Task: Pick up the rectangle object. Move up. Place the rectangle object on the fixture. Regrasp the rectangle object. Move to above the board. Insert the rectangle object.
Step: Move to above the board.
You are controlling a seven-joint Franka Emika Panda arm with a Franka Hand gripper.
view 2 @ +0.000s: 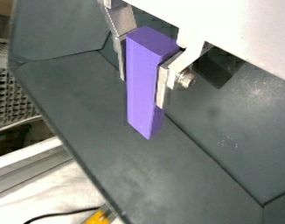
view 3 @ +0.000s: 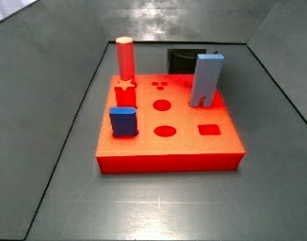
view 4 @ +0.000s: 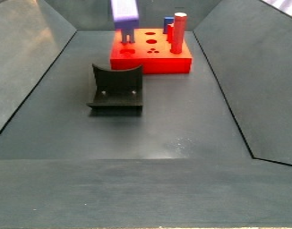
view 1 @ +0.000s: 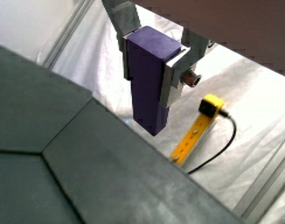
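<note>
Grey tray floor lies well below the gripper [view 1: 152, 54], whose fingers clamp the rectangle object [view 2: 145, 83] at a steep tilt. With the board [view 4: 152, 61] beneath, any tilt in the grasp could jam the bar at its hole.

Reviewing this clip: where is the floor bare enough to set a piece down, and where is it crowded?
Bare floor lies in front of the fixture, toward the side camera, and along both sloped walls. The board is crowded with a red peg, a light-blue block and a dark-blue block. The gripper holds the rectangle object high above.
</note>
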